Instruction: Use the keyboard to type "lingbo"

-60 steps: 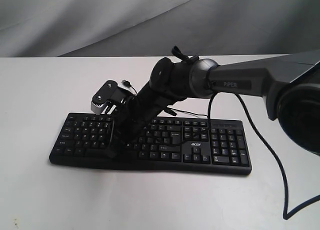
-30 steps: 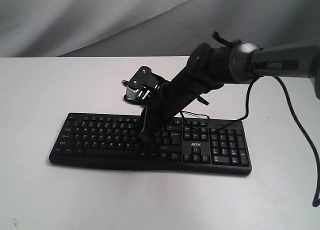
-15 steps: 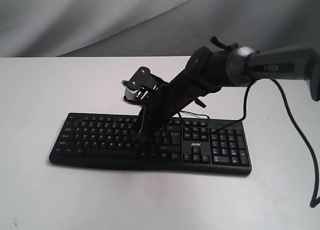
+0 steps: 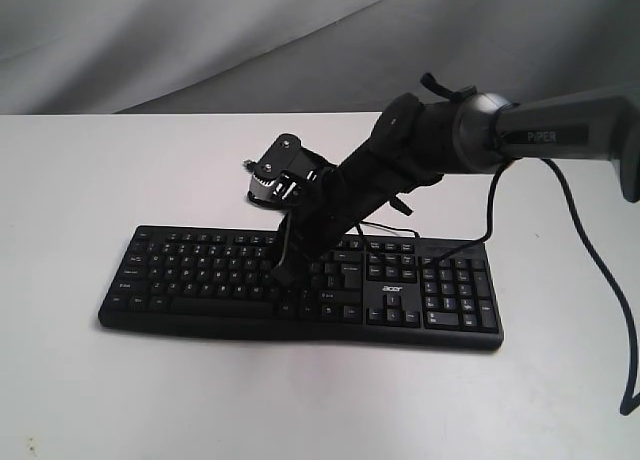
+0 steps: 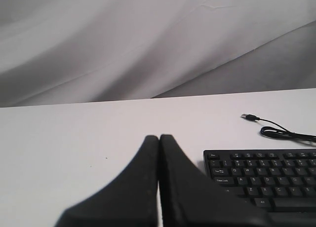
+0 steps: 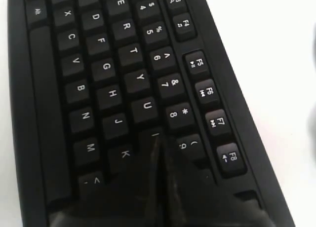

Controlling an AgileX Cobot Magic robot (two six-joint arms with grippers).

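The black keyboard (image 4: 300, 285) is lying flat across the middle of the white tabletop (image 4: 90, 170), its number pad toward the right of the exterior view. The right end effector (image 4: 283, 274) is reaching in from the right and slanting down onto the letter keys. Only the right wrist view is resolving which one: the fingers (image 6: 148, 187), pressed together, are tapering to a point over the I key (image 6: 154, 136), with U, J, K and 8 around it. Whether the key is being depressed cannot be told. The left end effector (image 5: 159, 138), showing only in its own wrist view, is hovering off the keyboard's Esc end, its fingers likewise closed flat against each other. That view is also catching the keyboard's thin black cable (image 5: 284, 133) and USB plug (image 5: 249, 117), lying loose on the tabletop behind the keyboard. Grey cloth (image 4: 200, 40) is hanging as a backdrop.
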